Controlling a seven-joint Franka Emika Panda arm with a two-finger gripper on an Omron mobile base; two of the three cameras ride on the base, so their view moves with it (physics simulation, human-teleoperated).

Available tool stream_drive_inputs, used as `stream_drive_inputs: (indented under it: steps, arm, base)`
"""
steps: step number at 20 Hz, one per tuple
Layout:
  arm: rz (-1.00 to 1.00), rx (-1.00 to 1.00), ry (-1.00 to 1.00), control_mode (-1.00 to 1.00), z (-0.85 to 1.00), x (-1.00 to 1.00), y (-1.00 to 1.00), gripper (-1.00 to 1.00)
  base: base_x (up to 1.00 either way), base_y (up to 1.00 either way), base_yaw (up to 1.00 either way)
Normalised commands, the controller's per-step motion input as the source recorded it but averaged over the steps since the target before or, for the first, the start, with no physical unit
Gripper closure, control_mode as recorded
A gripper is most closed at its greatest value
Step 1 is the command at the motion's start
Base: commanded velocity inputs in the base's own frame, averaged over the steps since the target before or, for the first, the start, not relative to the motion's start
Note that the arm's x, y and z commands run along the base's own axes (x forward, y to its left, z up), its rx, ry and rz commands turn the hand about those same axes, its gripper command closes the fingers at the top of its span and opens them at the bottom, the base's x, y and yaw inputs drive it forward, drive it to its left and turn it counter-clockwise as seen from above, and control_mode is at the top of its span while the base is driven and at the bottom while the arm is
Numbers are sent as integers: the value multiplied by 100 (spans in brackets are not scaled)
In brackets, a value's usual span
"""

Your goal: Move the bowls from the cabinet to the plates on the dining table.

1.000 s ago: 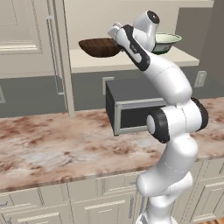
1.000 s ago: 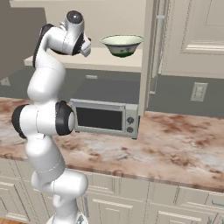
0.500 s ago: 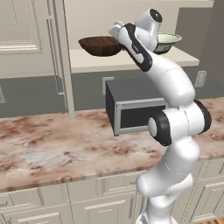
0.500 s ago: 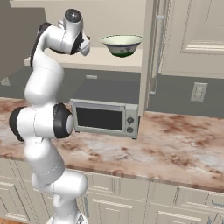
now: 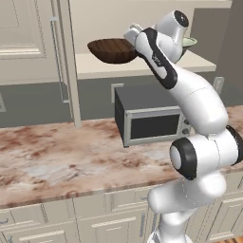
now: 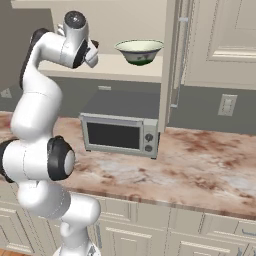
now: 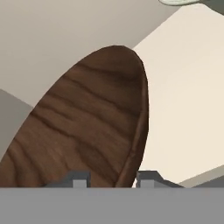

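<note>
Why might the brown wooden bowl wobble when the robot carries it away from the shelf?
The wooden bowl is wide and shallow, and the jaws straddle only its rim at one edge, so it may tilt. It looks stiff and probably light for its width. Its smooth grain may be a bit slippery.

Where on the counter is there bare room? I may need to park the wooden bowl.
The marbled counter is bare left of the microwave, up to the cabinet door's edge. In the right base view it is also bare right of the microwave. The cabinet shelf has free room: only the ceramic bowl stands on it, and the gripper holds the wooden bowl above it.
</note>
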Motion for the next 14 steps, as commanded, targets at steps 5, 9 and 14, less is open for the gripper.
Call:
stream_drive_inputs:
  steps: [5,9,14]
  arm:
    - [0,0,0,-100,0,-66,-19,100]
    - [0,0,-1,-100,0,-59,-30,100]
    - [0,0,-3,-100,0,-70,-37,100]
  base:
    - [0,0,0]
    - [0,0,0]
    - [0,0,0]
